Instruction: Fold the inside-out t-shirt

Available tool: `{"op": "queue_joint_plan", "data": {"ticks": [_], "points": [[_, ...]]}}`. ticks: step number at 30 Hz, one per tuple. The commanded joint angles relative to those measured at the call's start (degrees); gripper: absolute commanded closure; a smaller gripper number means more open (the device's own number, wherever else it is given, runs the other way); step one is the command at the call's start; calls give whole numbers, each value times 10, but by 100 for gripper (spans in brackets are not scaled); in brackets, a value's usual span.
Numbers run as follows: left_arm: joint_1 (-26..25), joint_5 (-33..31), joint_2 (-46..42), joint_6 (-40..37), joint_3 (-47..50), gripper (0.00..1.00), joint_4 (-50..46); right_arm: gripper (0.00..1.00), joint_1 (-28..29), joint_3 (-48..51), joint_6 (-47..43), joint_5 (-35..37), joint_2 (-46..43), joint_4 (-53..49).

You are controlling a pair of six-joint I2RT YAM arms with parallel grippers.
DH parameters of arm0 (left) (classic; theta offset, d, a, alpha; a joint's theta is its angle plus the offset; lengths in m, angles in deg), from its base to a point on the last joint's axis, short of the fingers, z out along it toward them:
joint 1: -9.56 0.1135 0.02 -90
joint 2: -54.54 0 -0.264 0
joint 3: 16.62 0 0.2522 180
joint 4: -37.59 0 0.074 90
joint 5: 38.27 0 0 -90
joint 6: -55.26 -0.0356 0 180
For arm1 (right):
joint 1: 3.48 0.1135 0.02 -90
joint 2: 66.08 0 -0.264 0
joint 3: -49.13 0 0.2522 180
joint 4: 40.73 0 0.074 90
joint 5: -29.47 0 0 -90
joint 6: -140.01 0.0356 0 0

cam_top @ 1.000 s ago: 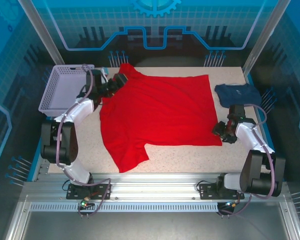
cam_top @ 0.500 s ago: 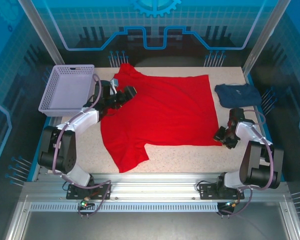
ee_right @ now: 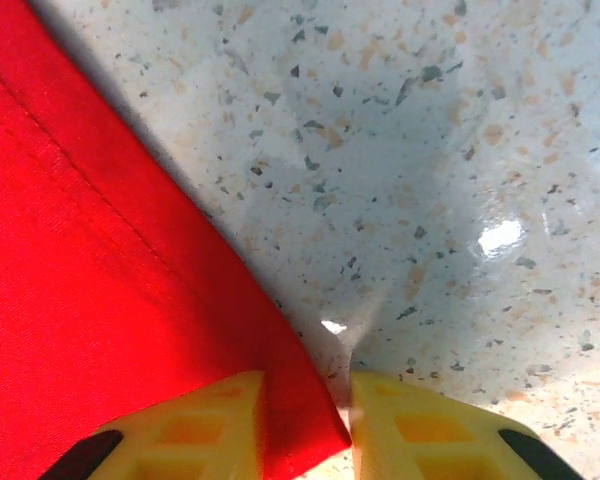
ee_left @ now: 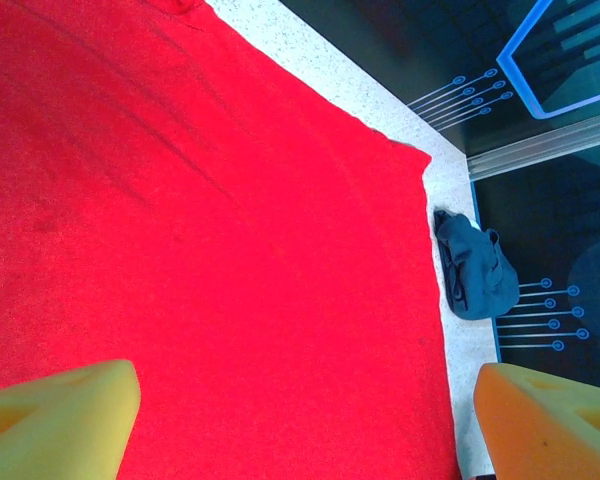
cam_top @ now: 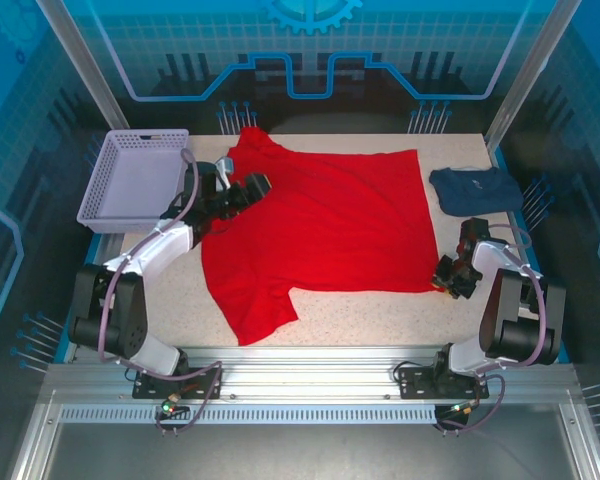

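Note:
The inside-out t-shirt (cam_top: pixel 320 220) lies spread flat on the table, plain bright red, one sleeve toward the near left. My left gripper (cam_top: pixel 258 185) hangs open above its far-left part near the collar. In the left wrist view its yellow fingers stand wide apart over red cloth (ee_left: pixel 200 220), gripper (ee_left: pixel 305 425) empty. My right gripper (cam_top: pixel 446 277) is low at the shirt's near-right corner. In the right wrist view that hemmed corner (ee_right: pixel 280 400) lies between the two fingers of the gripper (ee_right: pixel 305 425), jaws narrow but still apart, not pinching.
A dark navy folded garment (cam_top: pixel 475 188) lies at the far right of the table, also seen in the left wrist view (ee_left: pixel 475 275). A lavender basket (cam_top: pixel 145 133) stands at the far left. Bare speckled tabletop (cam_top: pixel 370 310) runs along the near edge.
The right gripper has slid down to the shirt's near-right corner and narrowed its jaws around it. The left gripper moved a little rightward over the shirt, staying open.

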Motion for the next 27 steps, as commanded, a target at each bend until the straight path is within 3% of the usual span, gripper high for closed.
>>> {"op": "queue_joint_plan", "data": {"ticks": [1,10,15,21,27], "points": [[-3,-17,-33,-22,23,12,-29,78,-2,-4,-2,-17,11,13],[-41,-120,-149,-48,117,13,-187,89,1,2,-7,-19,4,37],[-115,-206,-254,6,195,20,-326,92,4,5,-11,-17,-1,45],[-222,-237,-336,103,244,35,-483,92,4,9,-12,-21,-14,48],[-326,-220,-373,183,269,49,-550,92,4,12,-13,-25,-20,49]]}}
